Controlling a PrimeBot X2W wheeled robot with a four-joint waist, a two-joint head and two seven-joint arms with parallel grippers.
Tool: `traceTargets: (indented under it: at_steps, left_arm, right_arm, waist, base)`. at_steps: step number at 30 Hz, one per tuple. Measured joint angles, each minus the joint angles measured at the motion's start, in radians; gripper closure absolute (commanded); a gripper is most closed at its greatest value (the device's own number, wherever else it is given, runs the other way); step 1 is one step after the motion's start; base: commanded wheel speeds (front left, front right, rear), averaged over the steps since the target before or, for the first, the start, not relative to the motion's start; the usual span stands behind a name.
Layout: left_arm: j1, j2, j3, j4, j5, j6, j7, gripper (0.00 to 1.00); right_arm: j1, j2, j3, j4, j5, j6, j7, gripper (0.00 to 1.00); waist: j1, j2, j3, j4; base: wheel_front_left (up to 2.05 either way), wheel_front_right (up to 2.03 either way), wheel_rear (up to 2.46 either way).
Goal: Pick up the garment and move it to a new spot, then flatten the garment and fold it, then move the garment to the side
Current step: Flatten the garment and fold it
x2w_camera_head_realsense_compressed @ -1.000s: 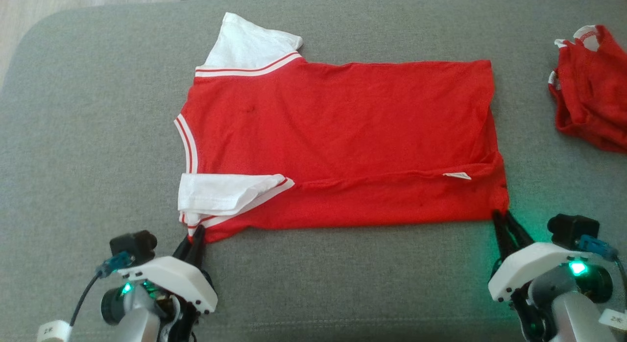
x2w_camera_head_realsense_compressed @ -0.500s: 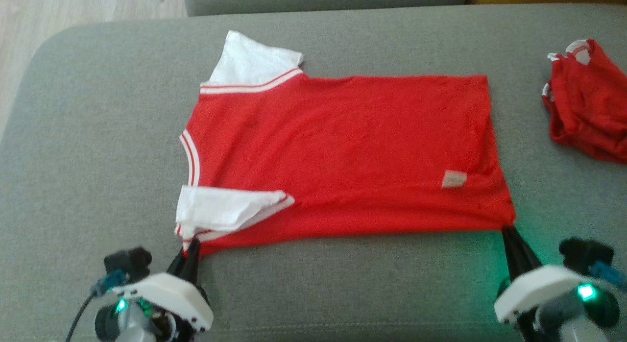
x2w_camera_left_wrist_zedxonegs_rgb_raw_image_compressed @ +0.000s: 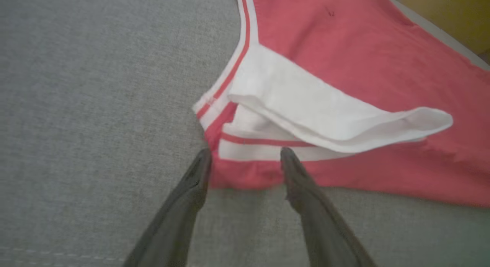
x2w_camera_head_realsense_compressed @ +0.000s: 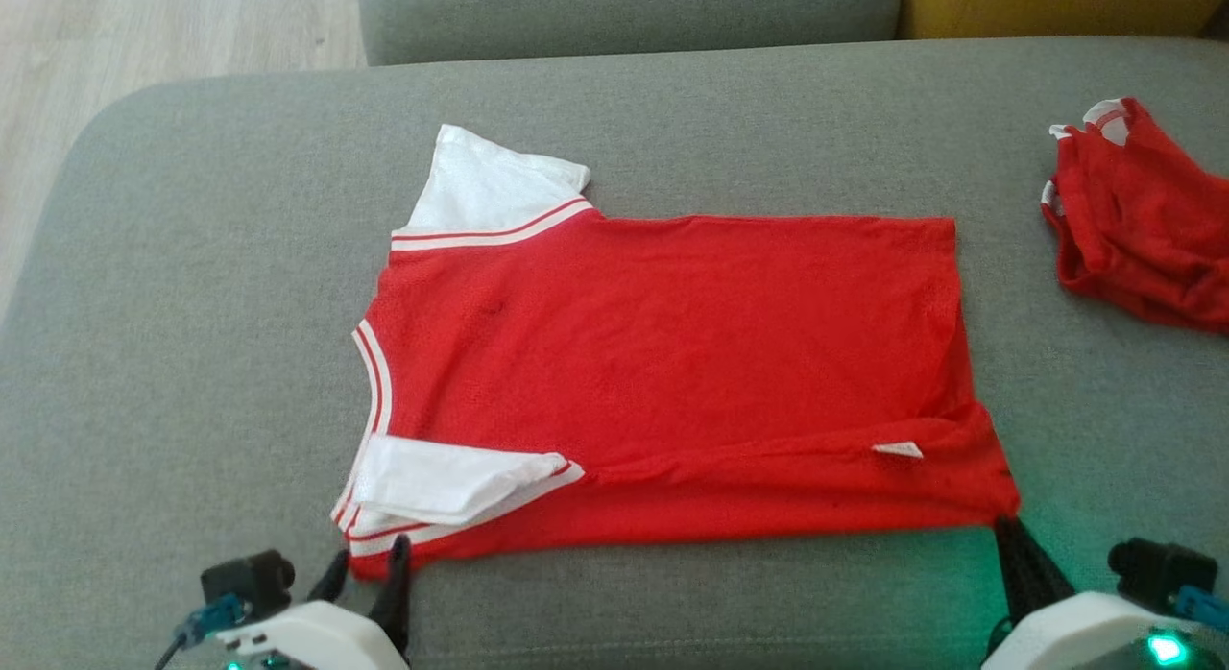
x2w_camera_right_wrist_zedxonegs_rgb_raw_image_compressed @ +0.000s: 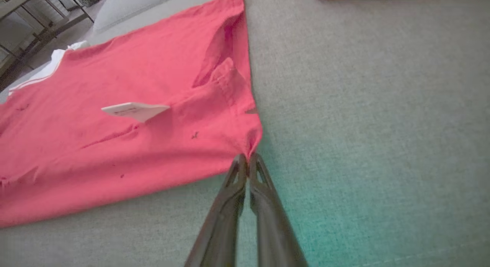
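On the grey couch (x2w_camera_head_realsense_compressed: 192,267) the limp, light garment (x2w_camera_head_realsense_compressed: 672,363) wants corner holds: my right pincer (x2w_camera_right_wrist_zedxonegs_rgb_raw_image_compressed: 248,158) pinches its hem corner, my left pincer (x2w_camera_left_wrist_zedxonegs_rgb_raw_image_compressed: 245,154) gapes astride the shoulder corner.

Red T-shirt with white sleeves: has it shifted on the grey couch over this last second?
Yes. The red T-shirt with white sleeves slid toward the robot: against the small crumpled red garment at the right, its far edge now lies nearer.
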Motion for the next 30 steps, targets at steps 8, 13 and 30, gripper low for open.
traceTargets:
  at_steps: [8,13,30]
  left_arm:
    - [-0.005,0.008,0.001,-0.104,0.058,0.038,-0.120,0.00]
    - [-0.033,0.020,0.001,-0.172,0.112,0.059,-0.208,0.00]
    - [-0.087,0.050,-0.028,-0.258,0.176,0.095,-0.215,0.00]
  right_arm:
    - [-0.015,0.000,0.008,-0.128,-0.037,0.000,-0.112,0.00]
    - [-0.072,-0.004,0.027,-0.219,-0.073,0.000,-0.174,0.00]
    - [-0.101,-0.028,0.101,-0.309,-0.098,0.000,-0.142,0.00]
  waist:
    - [0.0000,0.0000,-0.006,-0.006]
    - [0.0000,0.0000,-0.012,-0.004]
    - [0.0000,0.0000,0.004,0.002]
  base:
    - [0.00,0.00,0.00]
    - [0.00,0.00,0.00]
    - [0.00,0.00,0.00]
